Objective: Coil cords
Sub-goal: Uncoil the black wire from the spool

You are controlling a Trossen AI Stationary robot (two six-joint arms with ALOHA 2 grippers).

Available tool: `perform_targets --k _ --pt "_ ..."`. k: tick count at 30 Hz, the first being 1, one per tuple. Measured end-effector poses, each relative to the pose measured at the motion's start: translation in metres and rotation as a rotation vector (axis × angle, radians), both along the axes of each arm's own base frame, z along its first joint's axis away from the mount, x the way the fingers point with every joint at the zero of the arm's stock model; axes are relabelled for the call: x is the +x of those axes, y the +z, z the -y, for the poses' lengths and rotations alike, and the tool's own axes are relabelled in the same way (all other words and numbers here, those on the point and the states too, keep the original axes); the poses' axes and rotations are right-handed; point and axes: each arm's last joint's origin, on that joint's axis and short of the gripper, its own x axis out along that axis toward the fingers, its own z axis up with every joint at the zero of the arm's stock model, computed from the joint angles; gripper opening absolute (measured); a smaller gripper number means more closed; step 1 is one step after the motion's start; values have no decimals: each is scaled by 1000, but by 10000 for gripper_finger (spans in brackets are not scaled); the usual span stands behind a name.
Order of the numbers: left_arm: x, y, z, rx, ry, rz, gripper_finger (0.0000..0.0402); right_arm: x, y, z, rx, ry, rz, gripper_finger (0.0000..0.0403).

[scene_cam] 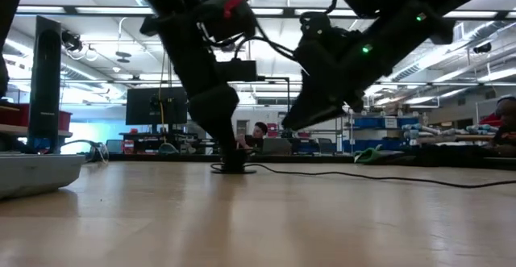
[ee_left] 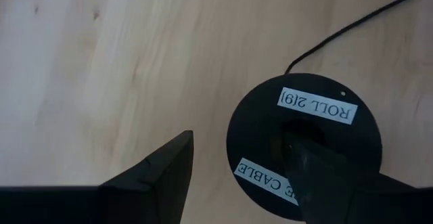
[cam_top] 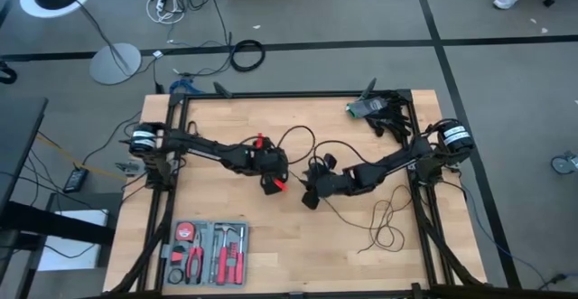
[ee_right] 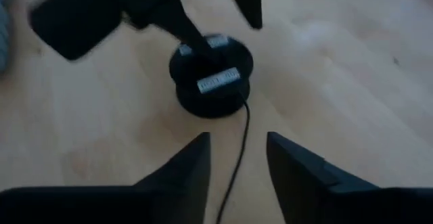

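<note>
Early stage of coiling. The left gripper [ee_left: 237,176], fingers apart, pins the black spool [ee_left: 304,146] at mid-table with one finger in its hub. The right gripper [ee_right: 237,160], fingers apart, straddles the cord [cam_top: 384,218], which mostly lies in loose loops, apparently unwound.

Left end effector [ee_left: 237,176] jaws apart, low; right end effector [ee_right: 237,160] parted nearby.

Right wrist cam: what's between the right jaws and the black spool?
Only bare wood and the thin black wire, which runs from the spool back between the open jaws of the right gripper. The right wrist view shows it.
</note>
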Motion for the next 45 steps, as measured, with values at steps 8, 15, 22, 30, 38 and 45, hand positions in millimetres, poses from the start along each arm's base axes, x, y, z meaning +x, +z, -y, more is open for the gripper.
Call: perform_targets --k 8,15,22,30,38,45 --pt "-14 -11 -14 -132 -1 143 229 10 -5 17 -25 34 11 182" --pt "-13 -9 -14 -132 -21 145 229 23 -34 24 -1 114 -8 172" --pt "-12 -8 -13 -132 -24 161 229 35 -51 38 -60 80 -43 154" --pt "-13 -9 -16 -133 -15 145 229 32 -50 37 32 44 -63 13" --pt "-14 -7 -22 -136 10 140 229 -2 -24 -15 80 63 -199 2" --pt "-13 -6 -22 -143 4 157 230 -46 0 -69 128 24 -200 1"
